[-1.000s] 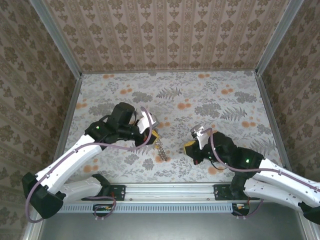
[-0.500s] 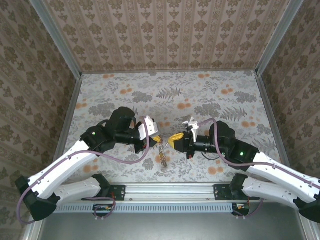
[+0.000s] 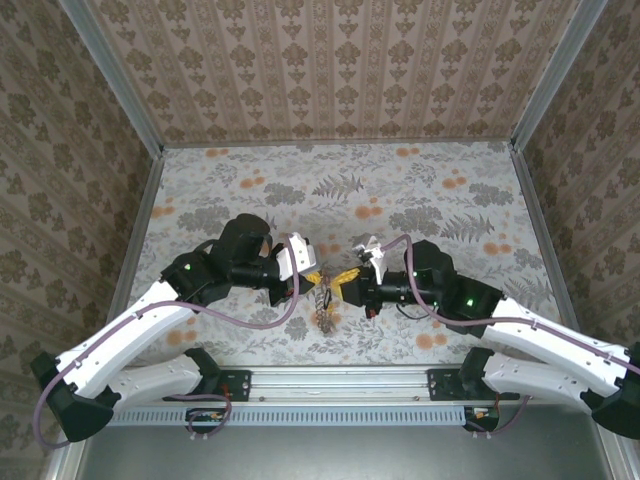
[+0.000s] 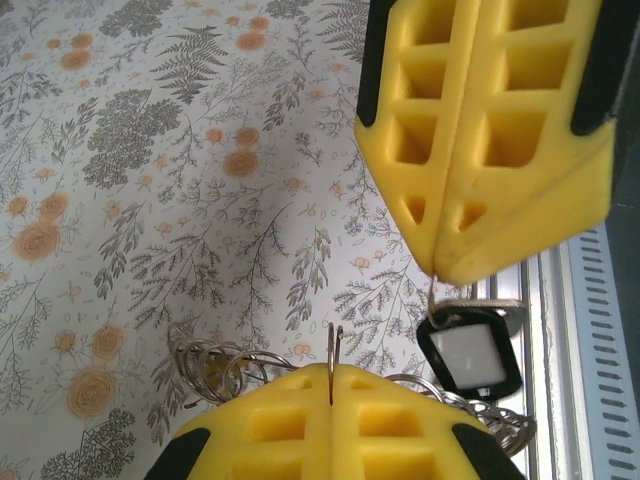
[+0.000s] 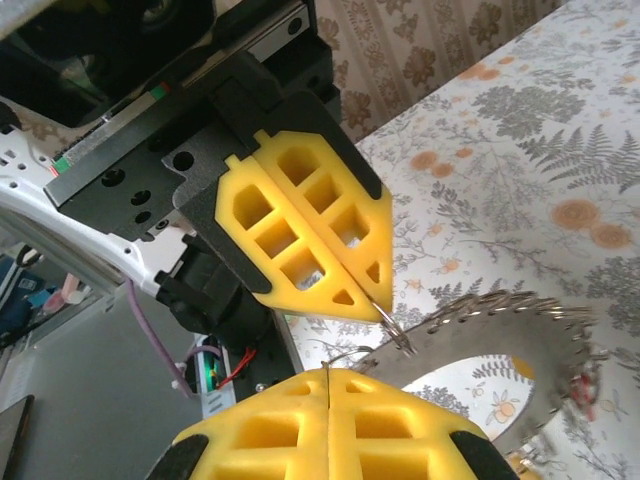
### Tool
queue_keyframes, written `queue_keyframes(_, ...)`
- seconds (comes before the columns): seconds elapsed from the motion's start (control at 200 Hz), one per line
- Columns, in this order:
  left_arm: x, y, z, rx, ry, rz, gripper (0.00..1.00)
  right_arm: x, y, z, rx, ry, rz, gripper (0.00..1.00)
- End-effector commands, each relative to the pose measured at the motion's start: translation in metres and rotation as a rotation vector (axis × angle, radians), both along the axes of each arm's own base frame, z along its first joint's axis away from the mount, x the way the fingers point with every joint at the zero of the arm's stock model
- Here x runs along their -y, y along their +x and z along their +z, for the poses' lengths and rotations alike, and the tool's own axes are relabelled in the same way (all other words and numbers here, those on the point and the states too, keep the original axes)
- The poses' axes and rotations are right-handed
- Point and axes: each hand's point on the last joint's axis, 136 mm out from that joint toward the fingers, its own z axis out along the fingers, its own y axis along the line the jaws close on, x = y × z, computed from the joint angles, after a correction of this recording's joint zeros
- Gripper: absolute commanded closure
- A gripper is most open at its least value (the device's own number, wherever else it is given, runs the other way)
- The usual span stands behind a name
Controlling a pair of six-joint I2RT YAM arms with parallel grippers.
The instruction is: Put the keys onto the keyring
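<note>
The keyring (image 3: 324,303) dangles above the cloth between the two arms. It shows as a broad grey band with a wide hole (image 5: 478,345). My left gripper (image 3: 313,277) is shut on one thin wire loop of it (image 4: 333,350), and several more silver loops (image 4: 212,366) hang beside the fingers. My right gripper (image 3: 344,281) is tip to tip with the left one, shut on a fine wire (image 5: 328,368). A key's black tag (image 4: 468,360) hangs from that wire under the right fingertips (image 4: 470,235). The key blade itself is hidden.
The floral tablecloth (image 3: 420,200) stretches behind the grippers. The aluminium rail (image 3: 340,380) with both arm bases runs along the near edge. Patterned walls (image 3: 340,60) close in the back and sides.
My right gripper has swung left and up until its tip meets the left gripper over the ring. The left gripper, holding the ring, has stayed almost in place.
</note>
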Motion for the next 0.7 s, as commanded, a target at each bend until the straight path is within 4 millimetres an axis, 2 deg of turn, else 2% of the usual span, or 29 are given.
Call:
queue_keyframes(0.0,0.006,-0.004,0.022,0.058,-0.068,-0.047,1.0,0.014,0.004,0.002,0.072,-0.03,-0.055,1.0)
queue_keyframes(0.125,0.006,-0.008,0.023,0.049,-0.075,-0.064,1.0,0.019,0.008,0.006,0.143,-0.032,-0.076,1.0)
queue_keyframes(0.695,0.012,-0.018,0.025,-0.026,-0.103,-0.127,1.0,0.003,0.0,0.005,0.226,0.005,0.015,1.0)
